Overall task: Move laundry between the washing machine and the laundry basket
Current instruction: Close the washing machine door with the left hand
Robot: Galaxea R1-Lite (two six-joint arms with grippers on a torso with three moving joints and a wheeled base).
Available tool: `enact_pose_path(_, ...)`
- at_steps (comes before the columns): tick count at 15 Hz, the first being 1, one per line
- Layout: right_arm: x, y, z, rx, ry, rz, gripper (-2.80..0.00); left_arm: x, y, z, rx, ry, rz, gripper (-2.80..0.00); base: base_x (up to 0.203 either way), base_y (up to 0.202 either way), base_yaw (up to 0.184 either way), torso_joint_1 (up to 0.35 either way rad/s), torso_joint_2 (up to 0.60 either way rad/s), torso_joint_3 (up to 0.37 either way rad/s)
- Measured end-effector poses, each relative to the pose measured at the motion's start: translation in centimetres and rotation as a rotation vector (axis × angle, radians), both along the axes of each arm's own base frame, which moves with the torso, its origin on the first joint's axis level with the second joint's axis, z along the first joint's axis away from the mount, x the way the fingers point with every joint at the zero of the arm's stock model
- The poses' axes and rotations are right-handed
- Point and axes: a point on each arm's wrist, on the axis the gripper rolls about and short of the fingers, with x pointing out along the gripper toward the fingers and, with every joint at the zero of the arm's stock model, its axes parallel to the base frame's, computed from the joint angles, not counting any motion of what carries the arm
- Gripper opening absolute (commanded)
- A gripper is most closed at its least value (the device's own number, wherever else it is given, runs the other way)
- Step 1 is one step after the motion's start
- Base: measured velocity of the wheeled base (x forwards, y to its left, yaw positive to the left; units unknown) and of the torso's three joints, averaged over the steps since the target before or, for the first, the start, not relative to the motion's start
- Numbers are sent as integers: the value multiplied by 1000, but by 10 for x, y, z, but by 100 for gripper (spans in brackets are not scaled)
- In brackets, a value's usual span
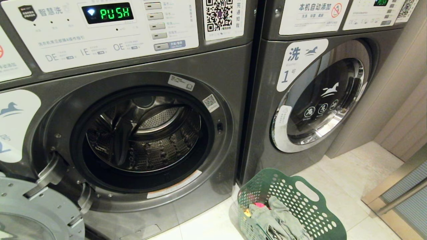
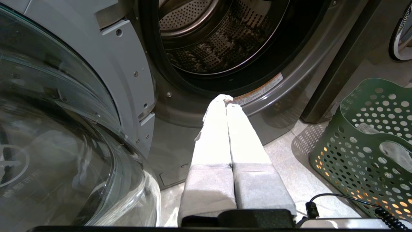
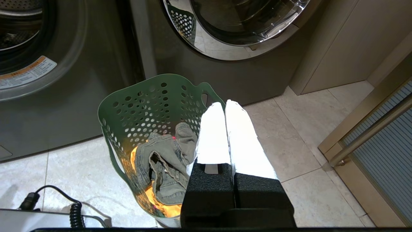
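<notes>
The green lit display [image 1: 107,13] on the white control panel [image 1: 100,33] of the dark grey front-loading washing machine with the open door [image 1: 140,140] reads "PUSH"; below it the panel prints "DE", "IE" and "OE". A black-and-white QR code sticker [image 1: 219,15] sits to the panel's right. The neighbouring dark grey machine's white label [image 1: 298,63] bears "洗" and "1", and its top sign [image 1: 313,13] reads "本机自动添加"

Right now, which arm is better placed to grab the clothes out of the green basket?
The right, probably. The right claw, shut and empty, sits at the laundry basket rim beside the laundry. The left claw, also shut, faces the open washing machine drum.
</notes>
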Motion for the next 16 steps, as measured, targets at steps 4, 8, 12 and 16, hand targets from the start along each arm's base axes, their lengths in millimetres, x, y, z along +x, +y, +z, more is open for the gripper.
enact_pose_path(4, 0, 0, 0, -2, 0, 0, -280, 0, 0, 0, -1, 0, 0, -280, -30, 0, 0, 2, -1, -1)
enact_pose_path(8, 0, 0, 0, 1, 0, 0, -280, 0, 0, 0, -2, 1, 0, -280, -168, 0, 0, -2, 5, 1)
enact_pose_path(12, 0, 0, 0, 0, 0, 1, -280, 0, 0, 0, -1, 1, 0, -280, 0, 0, 0, 0, 0, 0)
enact_pose_path(16, 0, 0, 0, -4, 1, -1, -280, 0, 0, 0, -1, 1, 0, -280, 0, 0, 0, 0, 0, 0)
